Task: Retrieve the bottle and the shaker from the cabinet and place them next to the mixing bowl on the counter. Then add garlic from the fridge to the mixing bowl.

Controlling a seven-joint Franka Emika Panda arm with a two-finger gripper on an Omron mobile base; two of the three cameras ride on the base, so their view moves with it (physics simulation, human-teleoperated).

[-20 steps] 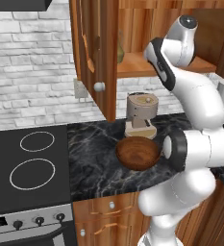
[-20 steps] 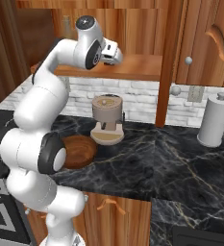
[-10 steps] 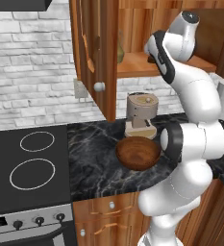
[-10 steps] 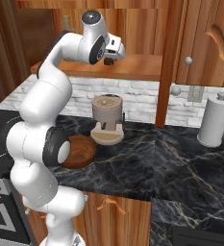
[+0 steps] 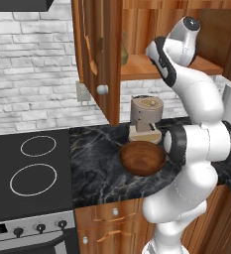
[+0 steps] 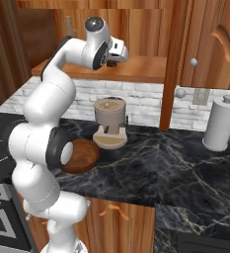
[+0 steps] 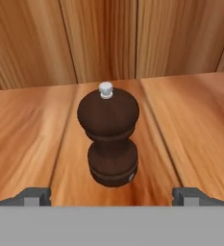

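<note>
Your gripper (image 7: 111,196) spread wide, empty, dark shaker (image 7: 109,139) upright on the cabinet shelf (image 7: 31,139), beyond your fingertips (image 7: 35,196).

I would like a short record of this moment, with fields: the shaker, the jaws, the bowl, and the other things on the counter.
shaker: dark wooden shaker with a silver knob, upright on the cabinet shelf
gripper: gripper short of the shaker, jaws wide open, holding nothing
bowl: wooden mixing bowl on the dark marble counter, nothing visible inside
other things: coffee machine behind the bowl; white paper towel roll to the right
</note>
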